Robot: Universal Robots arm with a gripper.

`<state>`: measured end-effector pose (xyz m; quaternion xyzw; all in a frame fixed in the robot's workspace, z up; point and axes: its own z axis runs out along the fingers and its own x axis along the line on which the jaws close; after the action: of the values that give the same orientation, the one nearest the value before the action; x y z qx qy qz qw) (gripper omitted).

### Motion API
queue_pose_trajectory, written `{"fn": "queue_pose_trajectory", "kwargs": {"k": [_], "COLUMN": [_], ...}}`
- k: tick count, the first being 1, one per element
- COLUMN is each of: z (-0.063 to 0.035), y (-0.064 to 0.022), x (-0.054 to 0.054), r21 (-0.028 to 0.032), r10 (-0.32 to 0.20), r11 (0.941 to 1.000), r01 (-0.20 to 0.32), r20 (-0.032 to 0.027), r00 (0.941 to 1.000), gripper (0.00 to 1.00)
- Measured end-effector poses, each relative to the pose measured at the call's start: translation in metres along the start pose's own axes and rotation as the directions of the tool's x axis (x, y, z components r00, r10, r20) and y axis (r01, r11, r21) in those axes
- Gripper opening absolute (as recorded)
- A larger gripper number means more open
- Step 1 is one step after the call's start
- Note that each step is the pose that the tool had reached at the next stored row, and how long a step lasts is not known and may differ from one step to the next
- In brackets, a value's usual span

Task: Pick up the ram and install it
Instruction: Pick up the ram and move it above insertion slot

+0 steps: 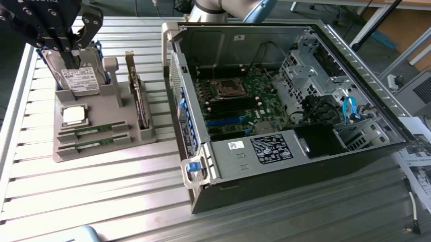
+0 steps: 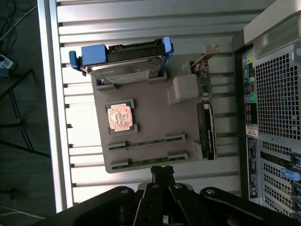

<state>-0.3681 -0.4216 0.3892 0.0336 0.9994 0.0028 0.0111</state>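
Observation:
Two ram sticks, thin green boards, lie in slots of a grey holder tray (image 1: pixel 101 154): one ram stick (image 1: pixel 93 130) (image 2: pixel 146 141) and a second (image 1: pixel 94 143) (image 2: pixel 148 161) nearer the tray's edge. My gripper (image 1: pixel 70 53) (image 2: pixel 162 170) hangs high above the tray, over its hard-drive end in the exterior view. Its black fingers are shut with nothing between them. In the wrist view the fingertips sit just past the tray edge, close to the second stick. The open computer case (image 1: pixel 283 101) lies at the exterior view's right, its motherboard memory slots (image 1: pixel 232 110) visible.
The tray also holds a hard drive in a blue bracket (image 2: pixel 124 63), a square silver processor (image 2: pixel 121 116) and an upright expansion card (image 1: pixel 138 98). The case's rear panel (image 2: pixel 275 103) stands beside the tray. Everything rests on a slatted metal table (image 1: pixel 101 196). Papers and a cable lie at the exterior view's right edge.

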Motion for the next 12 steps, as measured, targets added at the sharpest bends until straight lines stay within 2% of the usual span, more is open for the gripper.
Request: {"fn": "queue_pose_trajectory", "kwargs": {"k": [8, 12], "z": [0.0000, 0.0000], "y": [0.0000, 0.0000], "x": [0.0000, 0.0000], "r21": [-0.0009, -0.0018], "r10": [-0.044, -0.082], "r11": [0.9990, 0.9966], "r01": [0.044, 0.082], "r20": [-0.0003, -0.0005], "r00": [0.9990, 0.9966], "gripper": [0.10, 0.10]}}
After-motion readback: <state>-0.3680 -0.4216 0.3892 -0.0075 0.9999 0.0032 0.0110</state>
